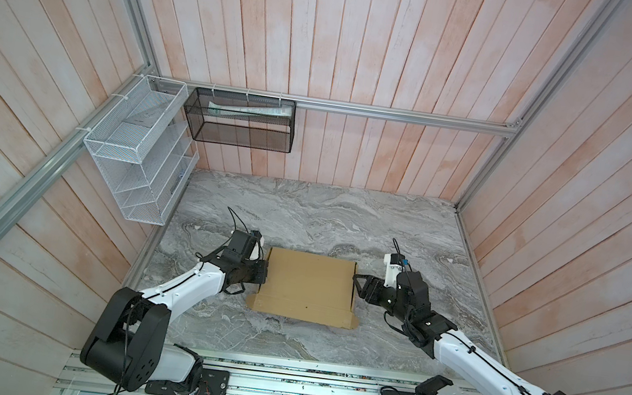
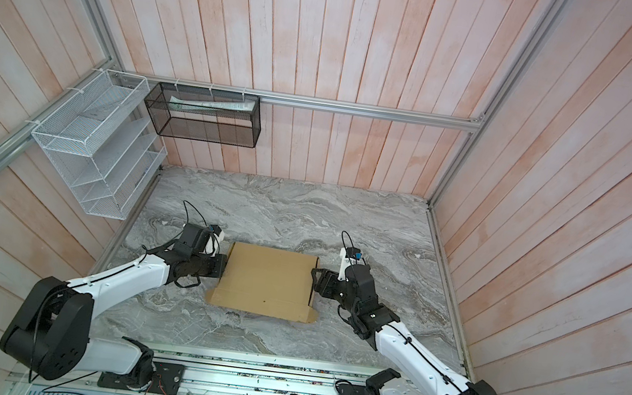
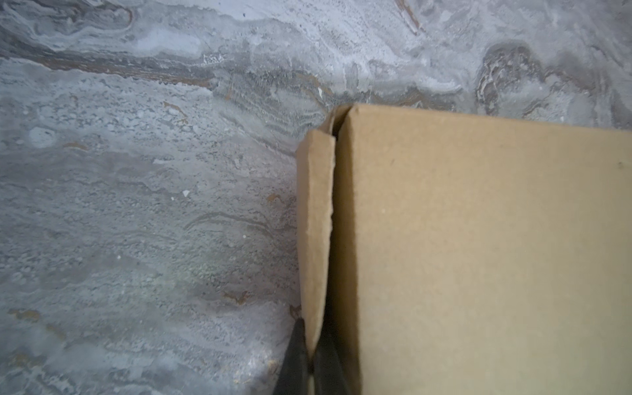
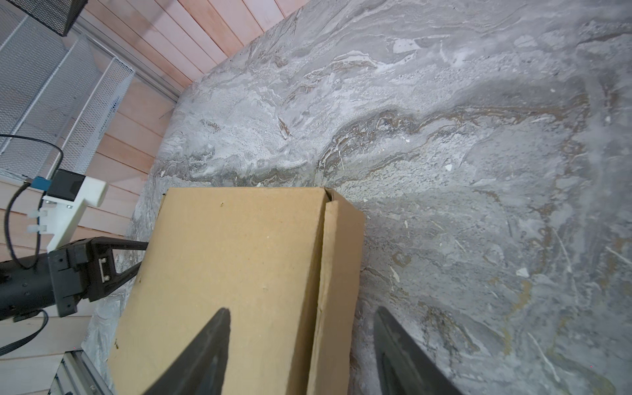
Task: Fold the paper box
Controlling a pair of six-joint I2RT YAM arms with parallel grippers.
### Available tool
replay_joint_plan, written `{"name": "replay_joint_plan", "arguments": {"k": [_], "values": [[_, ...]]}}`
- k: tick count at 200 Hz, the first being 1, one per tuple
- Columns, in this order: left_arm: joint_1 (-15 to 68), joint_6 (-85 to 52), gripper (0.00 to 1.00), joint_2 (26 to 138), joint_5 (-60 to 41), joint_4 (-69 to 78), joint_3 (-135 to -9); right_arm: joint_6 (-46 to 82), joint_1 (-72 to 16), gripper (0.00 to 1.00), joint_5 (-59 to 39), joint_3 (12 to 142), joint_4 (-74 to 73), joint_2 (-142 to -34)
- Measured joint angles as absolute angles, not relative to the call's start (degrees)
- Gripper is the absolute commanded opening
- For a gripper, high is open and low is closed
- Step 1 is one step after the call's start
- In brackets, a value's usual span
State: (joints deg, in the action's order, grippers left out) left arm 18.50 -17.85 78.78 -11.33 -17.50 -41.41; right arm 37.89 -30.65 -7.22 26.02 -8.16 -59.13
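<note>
Cardboard paper box (image 1: 308,285) lies at table (image 1: 303,213) centre; my left gripper (image 3: 311,338) pinches its 9 o'clock side flap (image 3: 314,222) tight, my right gripper (image 4: 301,309) straddles the 3 o'clock flap (image 4: 337,273), jaws wide; best, I judge, to tuck each squarely inward.

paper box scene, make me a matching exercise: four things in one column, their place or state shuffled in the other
Things
1. left gripper
2. right gripper
3. paper box
4. black mesh basket

Place or state
A. hangs from the metal rail on the back wall
B. open, jaws astride one side edge of the box
C. lies on the marble table
D. shut on a side flap of the box

Pairs: 1-D, 2-B, 3-C, 4-A
</note>
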Motion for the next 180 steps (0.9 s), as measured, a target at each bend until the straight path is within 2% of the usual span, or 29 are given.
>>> {"name": "replay_joint_plan", "arguments": {"k": [65,180], "values": [[17.93,-17.85,0.0,78.78,-14.98,-14.9,-41.43,40.82,-25.78,0.75,-15.68,20.45,-10.22,-58.22],[17.93,-18.0,0.0,79.22,-17.63,-12.56,-41.45,45.69,-24.53,0.76,-27.03,17.58,-22.48,-63.35]]}}
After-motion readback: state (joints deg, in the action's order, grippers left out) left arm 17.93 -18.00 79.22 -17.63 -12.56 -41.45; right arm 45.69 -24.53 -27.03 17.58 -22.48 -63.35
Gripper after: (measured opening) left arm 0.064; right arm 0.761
